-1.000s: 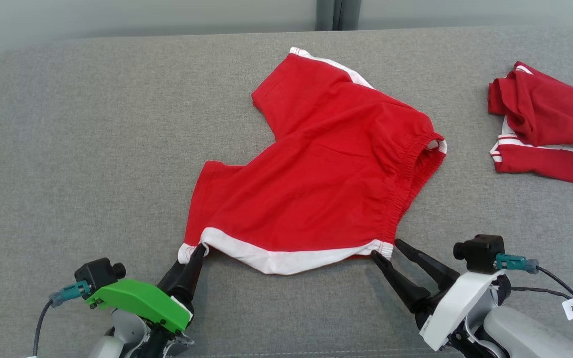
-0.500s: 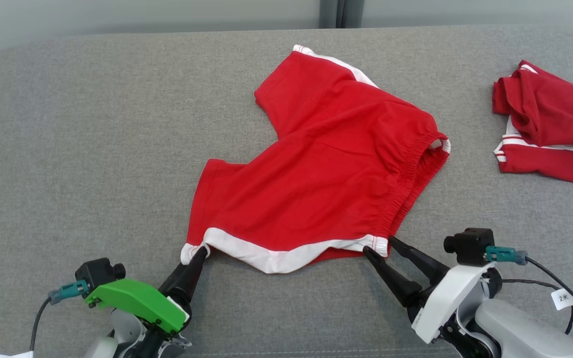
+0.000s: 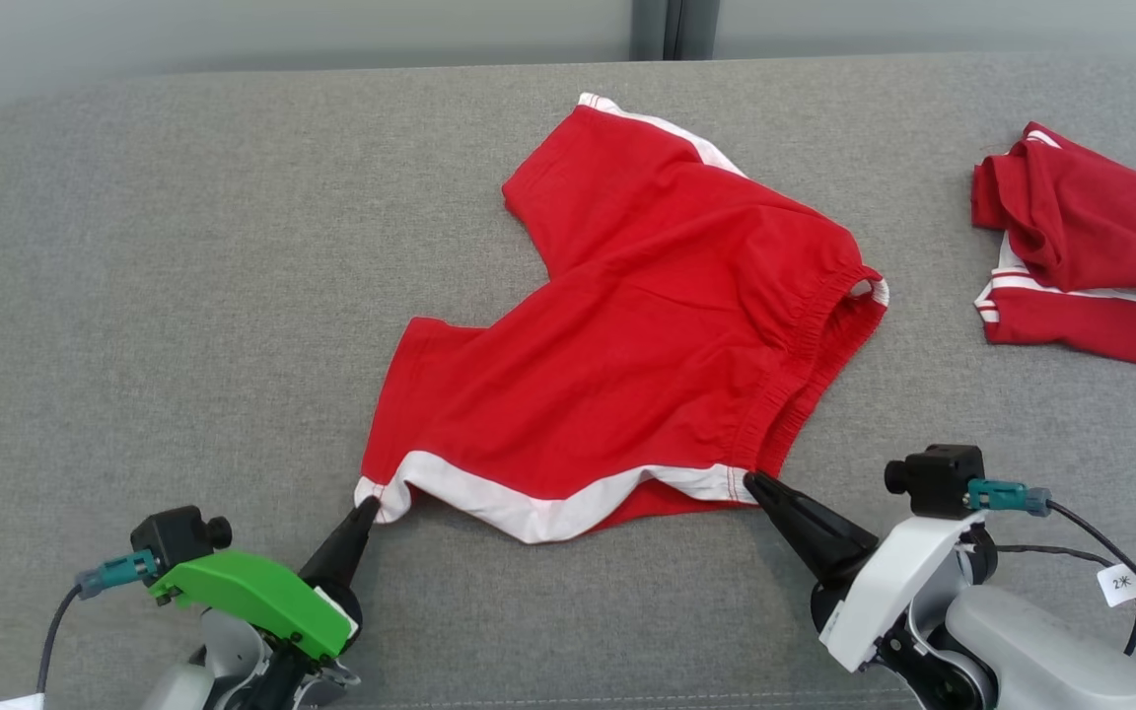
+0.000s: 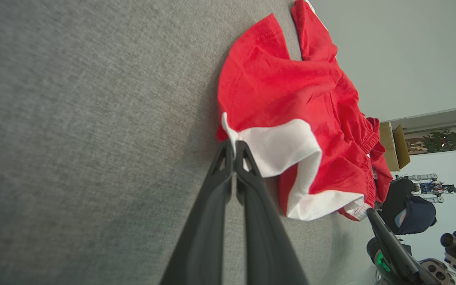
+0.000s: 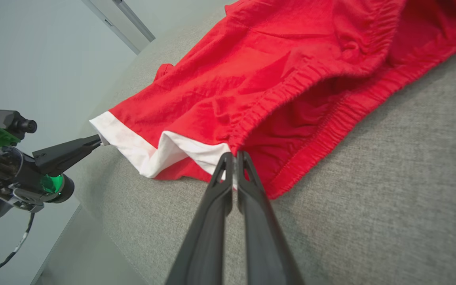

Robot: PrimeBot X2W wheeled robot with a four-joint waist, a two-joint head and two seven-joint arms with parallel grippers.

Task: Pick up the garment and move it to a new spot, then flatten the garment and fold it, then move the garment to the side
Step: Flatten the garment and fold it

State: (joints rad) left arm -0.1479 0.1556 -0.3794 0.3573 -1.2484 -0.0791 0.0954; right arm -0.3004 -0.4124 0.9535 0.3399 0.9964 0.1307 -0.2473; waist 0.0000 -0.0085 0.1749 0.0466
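The garment (image 3: 627, 335) is a pair of red shorts with white trim, spread on the grey cushion. My left gripper (image 3: 367, 505) is shut on the white corner of the near-left leg hem; in the left wrist view the left gripper (image 4: 234, 147) pinches that white edge of the garment (image 4: 291, 103). My right gripper (image 3: 751, 481) is shut on the near end of the white side stripe by the elastic waistband; the right wrist view shows the right gripper (image 5: 234, 157) clamping the white fabric of the garment (image 5: 251, 79). Between the two grips the hem sags.
A second red garment with white stripes (image 3: 1091, 251) lies bunched at the right edge of the grey cushion (image 3: 164, 296). The cushion's far edge meets a pale wall. A tagged cable (image 3: 1120, 582) trails from the right wrist.
Both grippers have gone from open to shut on the near edge of the garment. The left gripper sits a little further left in view.
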